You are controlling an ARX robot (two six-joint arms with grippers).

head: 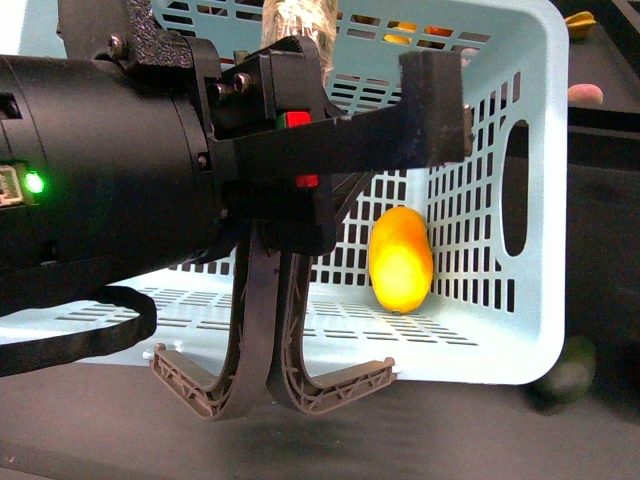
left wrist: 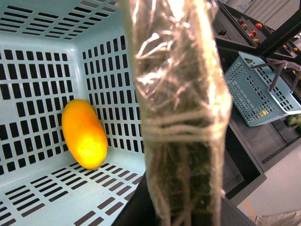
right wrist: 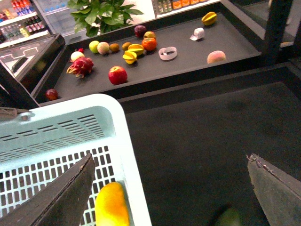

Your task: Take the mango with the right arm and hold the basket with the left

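Right of centre in the front view, the mango point(head: 401, 260) stands upright against the basket point(head: 545, 200) wall, to the right of the wide-open, empty right pincer point(right wrist: 170, 162).

Dark matte table point(head: 120, 430) runs along the bottom of the front view. A dark green fruit point(head: 565, 372) sits lower right and a pink fruit point(head: 585, 93) upper right, on black shelving.

Right wrist view: beyond the same dark table top is a raised black display shelf point(right wrist: 188, 66) holding loose fruit: dragon fruit point(right wrist: 81, 67), red apple point(right wrist: 117, 74), peach point(right wrist: 216, 57). There is also a tape roll point(right wrist: 168, 53). A leafy plant point(right wrist: 101, 12) and bottle racks point(right wrist: 19, 7) stand behind it.

Left wrist view: a spare blue basket point(left wrist: 256, 94) on dark shelving, and a pale floor point(left wrist: 277, 188) with an orange mark point(left wrist: 248, 207).

Bright, even indoor light.
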